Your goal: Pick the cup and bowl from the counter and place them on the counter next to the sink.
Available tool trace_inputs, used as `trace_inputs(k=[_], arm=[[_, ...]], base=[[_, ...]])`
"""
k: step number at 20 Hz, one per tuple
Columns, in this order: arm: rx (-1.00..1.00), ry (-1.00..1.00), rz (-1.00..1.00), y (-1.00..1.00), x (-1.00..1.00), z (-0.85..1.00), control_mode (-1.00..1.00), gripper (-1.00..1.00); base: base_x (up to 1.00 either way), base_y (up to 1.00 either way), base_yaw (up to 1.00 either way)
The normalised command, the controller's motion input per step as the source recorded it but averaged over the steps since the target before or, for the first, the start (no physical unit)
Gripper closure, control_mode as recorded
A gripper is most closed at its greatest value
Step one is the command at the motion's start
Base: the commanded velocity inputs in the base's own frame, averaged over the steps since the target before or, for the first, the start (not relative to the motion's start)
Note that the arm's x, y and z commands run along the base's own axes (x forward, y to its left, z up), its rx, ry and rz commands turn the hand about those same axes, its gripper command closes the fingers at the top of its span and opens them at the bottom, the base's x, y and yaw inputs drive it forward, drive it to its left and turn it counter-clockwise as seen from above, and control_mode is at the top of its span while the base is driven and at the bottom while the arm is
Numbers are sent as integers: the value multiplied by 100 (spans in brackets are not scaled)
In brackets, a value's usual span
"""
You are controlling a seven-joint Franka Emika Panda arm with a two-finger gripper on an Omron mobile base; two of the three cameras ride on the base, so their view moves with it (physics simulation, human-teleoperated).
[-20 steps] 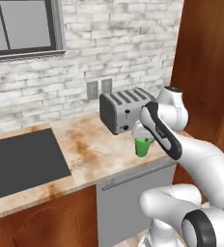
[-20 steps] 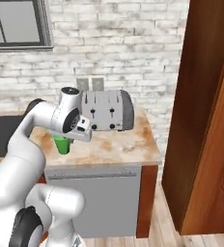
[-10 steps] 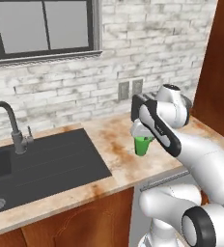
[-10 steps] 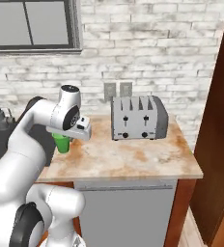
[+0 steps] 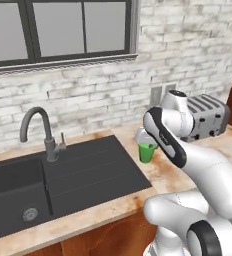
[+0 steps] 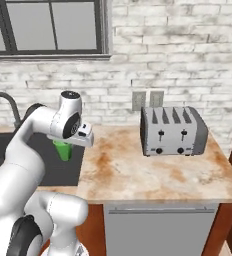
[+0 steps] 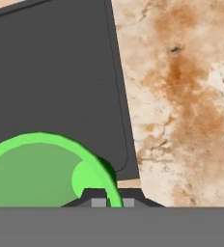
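Note:
My gripper point(image 5: 146, 141) is shut on the rim of the small green cup point(image 5: 147, 153) and holds it upright in the air. The cup point(image 6: 64, 150) hangs over the right edge of the dark sink point(image 5: 83, 175), where the basin meets the blotched beige counter point(image 5: 164, 176). In the hand view the cup's round green rim point(image 7: 34, 161) sits just before my gripper point(image 7: 111, 202), with the sink point(image 7: 51, 72) to its left and the counter point(image 7: 181, 96) to its right. The bowl is out of view.
A tall dark faucet point(image 5: 40, 131) stands behind the sink. A silver four-slot toaster point(image 6: 173, 131) sits on the counter to the right, under two wall outlets point(image 6: 147, 100). Brick wall and a window run along the back.
The base has driven left along the counter, so the toaster slid right and the faucet came fully into view. The cup stays in my shut gripper.

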Motion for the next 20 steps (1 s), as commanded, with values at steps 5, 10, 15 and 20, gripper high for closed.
trace_inputs(k=[5,10,15,20], arm=[[0,0,0,0,0,0,100,100],[0,0,0,0,0,0,100,100],[0,0,0,0,0,0,100,100],[0,0,0,0,0,0,100,100]], base=[[76,-15,22],[15,-3,12],[3,70,0],[0,14,-1]])
